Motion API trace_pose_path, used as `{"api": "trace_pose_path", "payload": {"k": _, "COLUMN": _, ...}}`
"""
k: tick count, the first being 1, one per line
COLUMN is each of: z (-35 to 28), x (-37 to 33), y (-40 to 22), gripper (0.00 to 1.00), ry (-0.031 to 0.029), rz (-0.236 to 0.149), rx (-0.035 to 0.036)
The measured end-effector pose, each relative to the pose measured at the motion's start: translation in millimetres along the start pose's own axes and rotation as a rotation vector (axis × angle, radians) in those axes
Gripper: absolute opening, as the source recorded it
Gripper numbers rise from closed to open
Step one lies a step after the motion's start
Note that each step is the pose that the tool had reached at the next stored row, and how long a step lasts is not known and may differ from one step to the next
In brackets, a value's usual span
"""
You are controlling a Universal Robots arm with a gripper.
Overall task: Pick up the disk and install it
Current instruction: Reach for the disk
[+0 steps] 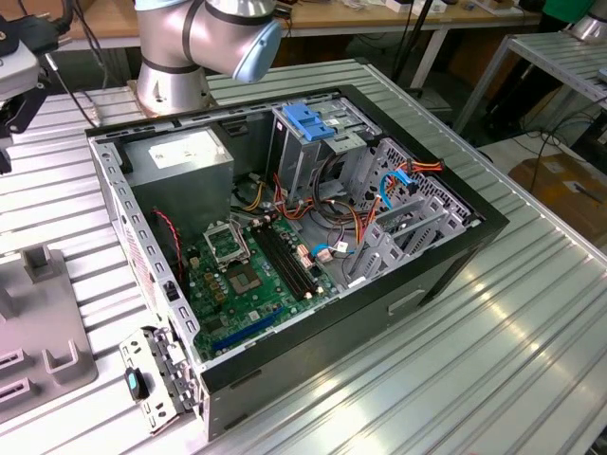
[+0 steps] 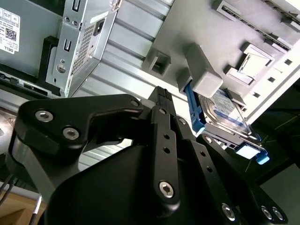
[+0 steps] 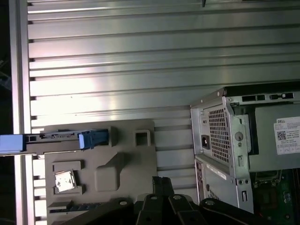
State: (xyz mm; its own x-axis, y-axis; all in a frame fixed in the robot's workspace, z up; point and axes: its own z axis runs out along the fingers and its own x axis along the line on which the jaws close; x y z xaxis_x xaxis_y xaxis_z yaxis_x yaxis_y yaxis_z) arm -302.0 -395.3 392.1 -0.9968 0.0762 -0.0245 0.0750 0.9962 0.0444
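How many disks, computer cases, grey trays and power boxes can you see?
disk: 1
computer case: 1
grey tray: 1
power box: 1
Total: 4

High exterior overview — wrist views sharing case (image 1: 446,265) (image 3: 220,136)

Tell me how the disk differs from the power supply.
The disk stands on edge in a grey holder outside the case; the power supply sits inside it. The disk is slim with blue rails; the power supply is a bulky grey box. Both are rectangular.
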Motion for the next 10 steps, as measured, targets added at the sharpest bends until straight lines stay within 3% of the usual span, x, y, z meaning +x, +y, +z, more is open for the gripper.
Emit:
{"api": "trace_pose_path", "payload": {"k": 4, "z": 0.0, "x": 7.4, "y": -0.5, "gripper": 0.11, "ry": 0.0000, "rz": 0.000, "rx": 0.0000}}
{"api": "trace_pose_path", "payload": {"k": 7, "z": -0.1, "x": 19.1, "y": -1.4, "gripper": 0.11, "ry": 0.0000, "rz": 0.000, "rx": 0.0000}}
{"api": "trace_pose_path", "payload": {"k": 10, "z": -0.1, "x": 21.0, "y": -1.5, "gripper": 0.11, "ry": 0.0001, "rz": 0.000, "rx": 0.0001}}
